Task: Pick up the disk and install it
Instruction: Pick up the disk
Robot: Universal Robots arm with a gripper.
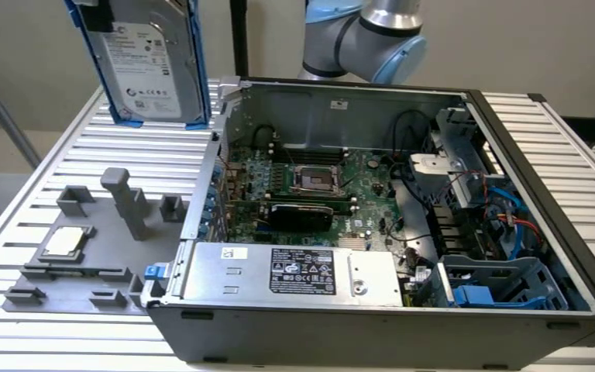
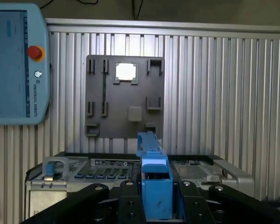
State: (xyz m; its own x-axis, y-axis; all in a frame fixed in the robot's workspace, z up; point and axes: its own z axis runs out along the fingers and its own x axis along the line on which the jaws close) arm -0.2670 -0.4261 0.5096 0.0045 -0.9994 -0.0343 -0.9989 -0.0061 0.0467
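Disk [image 1: 151, 66] hangs upright in the air above the slatted table [image 1: 60, 155], its lower edge just beside the open computer case's [image 1: 380, 333] far corner, well above the grey fixture plate [image 1: 75, 288], and I see the gripper [image 2: 156, 198] half-closed, black fingers [image 2: 129, 200] clamped on its blue rail.

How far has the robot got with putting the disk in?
Picking up looks done: the disk hangs in the air, off the grey holder plate. In hand: the gripper is clamped on its blue rail. Left: installing, since the disk is outside the computer case.
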